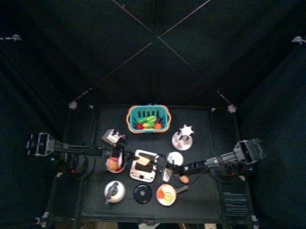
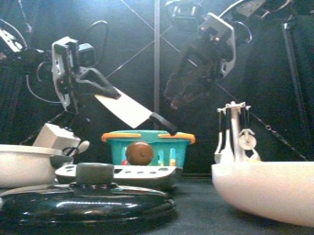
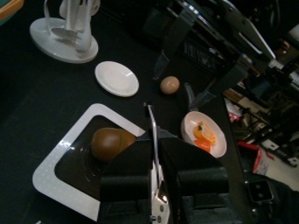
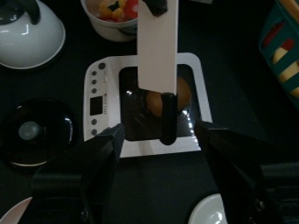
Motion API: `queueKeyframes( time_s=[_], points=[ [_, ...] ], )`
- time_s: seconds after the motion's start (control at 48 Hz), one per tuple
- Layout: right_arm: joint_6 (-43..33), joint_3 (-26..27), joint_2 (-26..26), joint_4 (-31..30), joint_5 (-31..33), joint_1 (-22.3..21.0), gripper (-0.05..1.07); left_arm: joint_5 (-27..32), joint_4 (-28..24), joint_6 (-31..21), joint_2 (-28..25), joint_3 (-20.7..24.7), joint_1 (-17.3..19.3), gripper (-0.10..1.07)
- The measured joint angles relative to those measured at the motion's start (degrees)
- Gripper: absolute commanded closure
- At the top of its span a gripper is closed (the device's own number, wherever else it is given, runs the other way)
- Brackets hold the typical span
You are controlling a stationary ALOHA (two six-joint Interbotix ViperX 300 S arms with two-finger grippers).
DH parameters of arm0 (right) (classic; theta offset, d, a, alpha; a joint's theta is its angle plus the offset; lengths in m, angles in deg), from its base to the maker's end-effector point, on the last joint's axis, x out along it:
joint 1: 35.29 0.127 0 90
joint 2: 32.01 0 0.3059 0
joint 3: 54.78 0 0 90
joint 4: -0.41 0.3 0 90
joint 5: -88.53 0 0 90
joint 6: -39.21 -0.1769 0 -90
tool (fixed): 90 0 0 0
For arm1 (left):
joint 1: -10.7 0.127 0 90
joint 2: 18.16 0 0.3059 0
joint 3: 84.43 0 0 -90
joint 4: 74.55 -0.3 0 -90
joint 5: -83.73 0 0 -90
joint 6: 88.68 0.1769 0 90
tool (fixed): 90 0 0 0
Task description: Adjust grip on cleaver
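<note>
Nearest the front edge of the bench (image 2: pixel 196 213) sit a dark lid (image 2: pixel 84 200) and a white bowl (image 2: pixel 267 188). Behind them, above the hotplate (image 4: pixel 145 103) with its brown toy (image 3: pixel 112 143), the left gripper (image 3: pixel 156 179) pinches the cleaver (image 2: pixel 132 108) by its blade, held aloft. Right gripper (image 4: pixel 159 157) hangs over it, jaws spread wide. Farthest stands a teal basket (image 2: pixel 147 147).

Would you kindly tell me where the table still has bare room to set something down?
Bare table lies at the back, beside the teal basket, left of it. The front is crowded: hotplate, lid, bowls.
</note>
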Motion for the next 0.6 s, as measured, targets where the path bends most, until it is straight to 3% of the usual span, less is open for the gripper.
queueKeyframes(
  time_s=[0.167,0.292,0.458,0.604],
  points=[
    [0.1,-3.1,3.1,1.3,-8.7,-4.8,0.07,-4.0,-2.8,6.9,0.0,-1.1,0.4,0.54],
    [0.1,-4.7,4.6,2.3,-14.8,-8.3,0.07,-8.8,-3.2,16.4,-0.3,-3.0,0.8,0.54],
    [0.6,-4.9,4.6,2.1,-17.5,-9.6,0.08,-15.8,1.3,28.2,-1.5,-4.5,0.6,0.54],
    [0.5,-4.8,4.5,2.0,-17.8,-9.6,0.08,-19.1,5.2,33.8,-2.1,-5.0,0.4,0.54]
  ],
)
